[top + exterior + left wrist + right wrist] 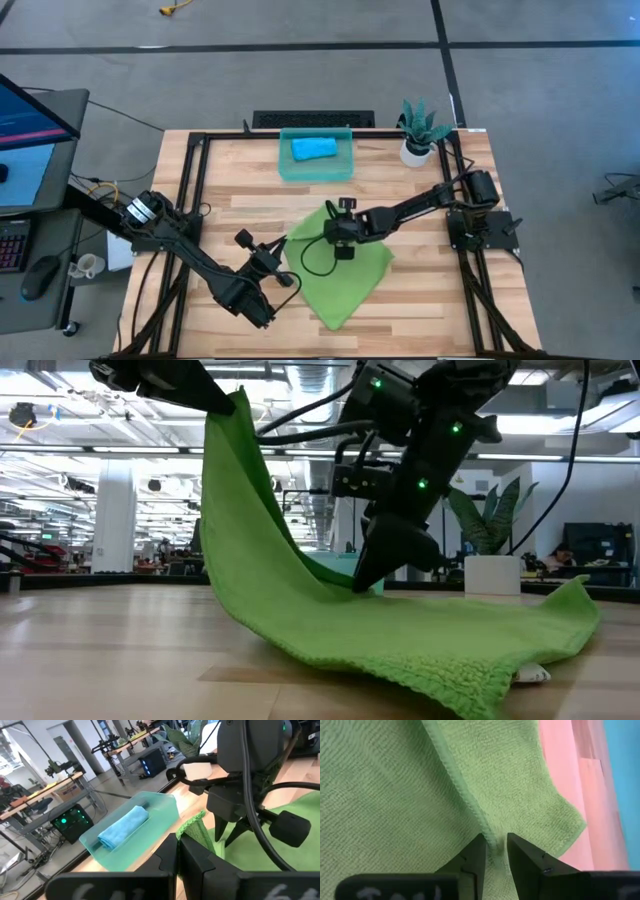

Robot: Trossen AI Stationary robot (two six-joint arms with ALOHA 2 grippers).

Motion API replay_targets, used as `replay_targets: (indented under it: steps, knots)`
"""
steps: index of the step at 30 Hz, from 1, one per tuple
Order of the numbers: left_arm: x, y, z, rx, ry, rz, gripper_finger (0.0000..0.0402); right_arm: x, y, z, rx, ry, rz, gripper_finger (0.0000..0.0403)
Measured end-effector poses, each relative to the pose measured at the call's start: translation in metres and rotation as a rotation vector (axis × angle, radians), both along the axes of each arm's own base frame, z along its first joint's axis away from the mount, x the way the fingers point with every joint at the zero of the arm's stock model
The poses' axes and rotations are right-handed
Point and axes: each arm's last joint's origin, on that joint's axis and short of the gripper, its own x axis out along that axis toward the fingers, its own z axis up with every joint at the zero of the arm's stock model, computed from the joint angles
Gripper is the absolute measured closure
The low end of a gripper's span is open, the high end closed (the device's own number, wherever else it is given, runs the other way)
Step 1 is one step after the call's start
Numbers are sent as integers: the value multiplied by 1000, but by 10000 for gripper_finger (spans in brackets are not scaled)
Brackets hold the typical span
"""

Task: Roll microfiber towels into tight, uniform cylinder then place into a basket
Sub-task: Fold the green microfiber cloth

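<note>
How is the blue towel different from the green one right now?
The blue towel is rolled into a small bundle; the green towel is spread out, one corner lifted. The blue towel lies inside the basket; the green towel lies on the table, pinched by the left gripper only. Both look like soft cloth.

The wooden table [220,205] carries the teal basket [345,165], a white plant pot [415,152] and the partly lifted lime-green towel [350,280].
</note>
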Motion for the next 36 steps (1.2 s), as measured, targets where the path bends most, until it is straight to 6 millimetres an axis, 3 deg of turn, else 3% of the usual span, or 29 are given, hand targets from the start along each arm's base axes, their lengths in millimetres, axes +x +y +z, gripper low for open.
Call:
replay_targets:
  steps: [11, 20, 25, 30, 36]
  knots:
    - [0, 0, -1, -16, 13, 2, 401, 1, 0, 2, 16, -5, -32, 311]
    - [0, 0, -1, 2, 70, -7, 401, -2, -1, 1, 5, 27, -38, 391]
    - [-3, 2, -2, 11, 183, -15, 401, -4, -2, 1, -44, 53, -53, 387]
    - [-10, 7, 26, -7, 242, -8, 401, -1, 4, 21, -49, 124, -97, 398]
    - [-19, 13, 61, -20, 366, -59, 401, 3, 33, 55, -174, 112, -108, 395]
